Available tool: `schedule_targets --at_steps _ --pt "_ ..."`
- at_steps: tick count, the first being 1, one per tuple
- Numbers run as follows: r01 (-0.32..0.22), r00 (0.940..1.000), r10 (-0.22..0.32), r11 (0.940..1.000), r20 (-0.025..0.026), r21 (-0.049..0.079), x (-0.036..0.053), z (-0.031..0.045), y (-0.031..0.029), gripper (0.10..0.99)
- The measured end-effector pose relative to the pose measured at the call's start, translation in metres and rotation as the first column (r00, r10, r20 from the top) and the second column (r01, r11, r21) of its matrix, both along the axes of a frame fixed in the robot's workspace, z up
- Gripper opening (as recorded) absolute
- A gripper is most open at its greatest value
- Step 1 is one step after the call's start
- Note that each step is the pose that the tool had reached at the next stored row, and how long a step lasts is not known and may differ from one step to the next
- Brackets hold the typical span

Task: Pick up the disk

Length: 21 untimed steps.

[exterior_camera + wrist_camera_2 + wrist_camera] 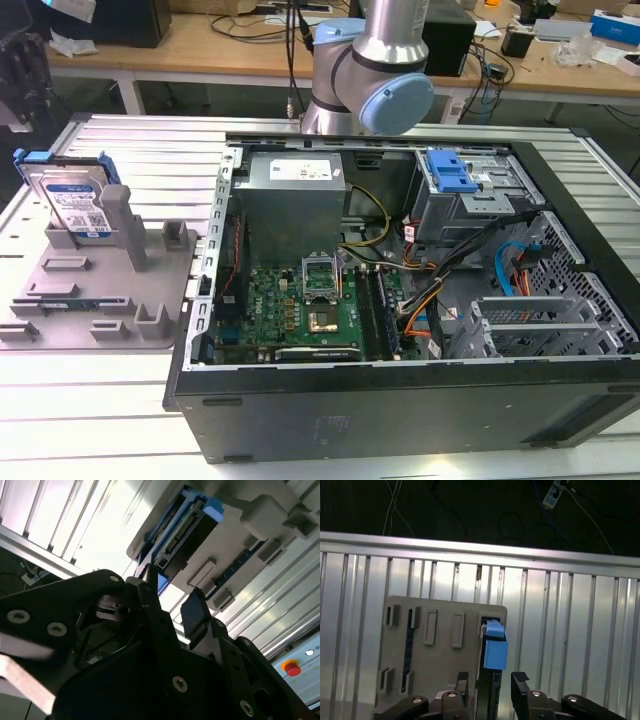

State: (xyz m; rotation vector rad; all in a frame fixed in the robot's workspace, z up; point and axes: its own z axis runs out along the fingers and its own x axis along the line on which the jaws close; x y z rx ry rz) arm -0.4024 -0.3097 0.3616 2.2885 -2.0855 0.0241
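While the flat silver metal disk with blue plastic side rails point(75, 200) stands on edge in the grey plastic fixture point(150, 330) at the exterior view's left, the black two-fingered claw point(491, 679) hangs above it, jaws spread wide to either side of its top edge, gripping nothing. Fixture and open black computer case point(400, 410) sit on a ribbed aluminium table point(90, 420). Cable-strewn wooden workbenches point(200, 45) stand behind.

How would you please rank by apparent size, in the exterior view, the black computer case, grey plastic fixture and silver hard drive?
Largest: black metal computer case.
Then: grey plastic fixture.
Smallest: flat silver disk, standing in the fixture.
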Motion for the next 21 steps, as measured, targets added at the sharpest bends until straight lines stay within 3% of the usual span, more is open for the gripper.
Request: schedule_targets --at_steps 2,4,6,7,9,13,21 --pt "0.000 1.0000 0.000 1.0000 0.0003 0.000 -0.0044 -0.0001 0.0000 0.490" --pt "0.000 1.0000 0.000 1.0000 0.0003 0.000 -0.0066 -0.0001 0.0000 0.643" --pt "0.000 1.0000 0.000 1.0000 0.0004 0.000 -0.0078 -0.0002 0.0000 0.643" --pt "0.001 1.0000 -0.001 1.0000 0.0004 0.000 -0.0078 -0.0002 0.0000 0.706" --pt "0.004 1.0000 -0.004 1.0000 0.0002 0.000 -0.0079 -0.0002 0.0000 0.706" --pt "0.075 0.9972 -0.075 0.9972 0.0002 0.000 -0.0080 -0.0015 0.0001 0.706" --pt "0.080 0.9968 -0.080 0.9968 0.0002 0.000 -0.0079 -0.0048 0.0002 0.706"
